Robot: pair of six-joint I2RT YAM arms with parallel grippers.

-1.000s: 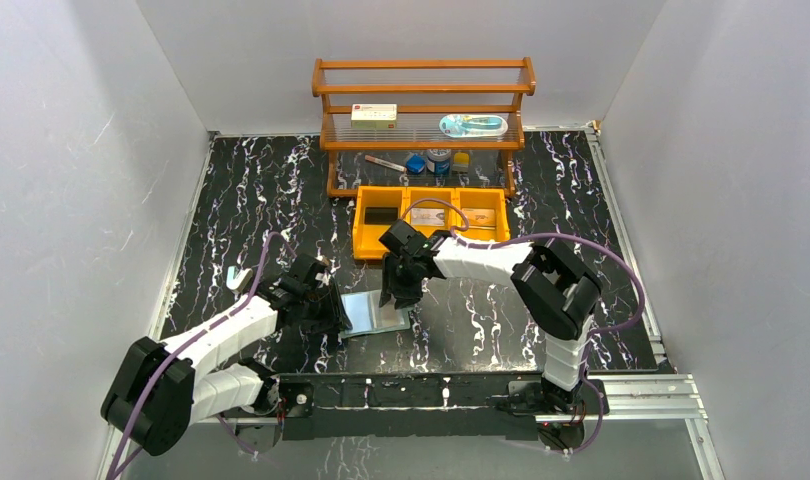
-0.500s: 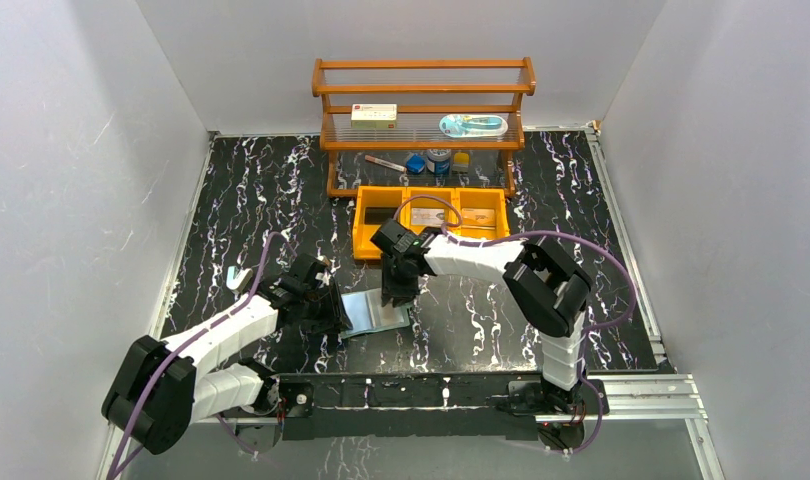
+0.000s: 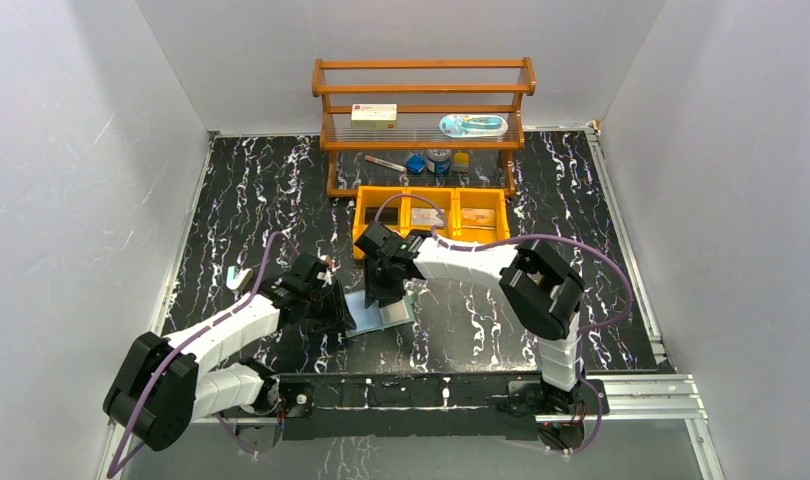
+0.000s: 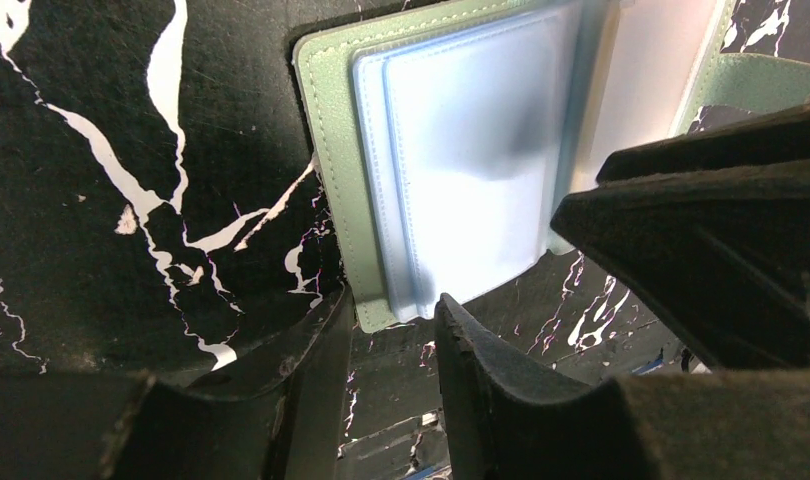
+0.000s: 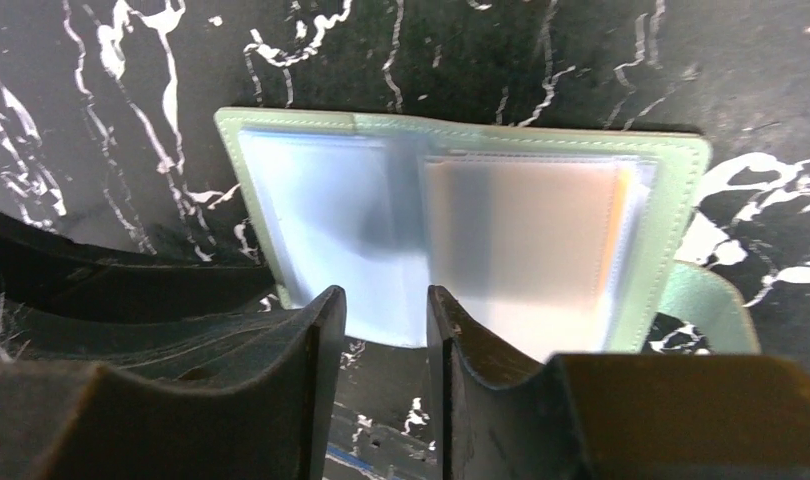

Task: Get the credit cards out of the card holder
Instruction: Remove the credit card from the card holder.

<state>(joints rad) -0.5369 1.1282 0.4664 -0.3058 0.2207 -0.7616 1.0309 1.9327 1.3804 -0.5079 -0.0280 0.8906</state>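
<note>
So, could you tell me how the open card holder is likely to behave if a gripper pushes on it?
The card holder likely flexes at its fold; it looks thin and soft. Its glossy clear sleeves seem slippery, so a grip could slip.

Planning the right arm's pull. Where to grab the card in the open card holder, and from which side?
Probably the orange edge of the card, beside the snap tab: it seems the least covered by the frosted sleeve. The card holder lies flat and open, so come from above, jaws straddling that edge. Which way the sleeve opens is unclear.
</note>
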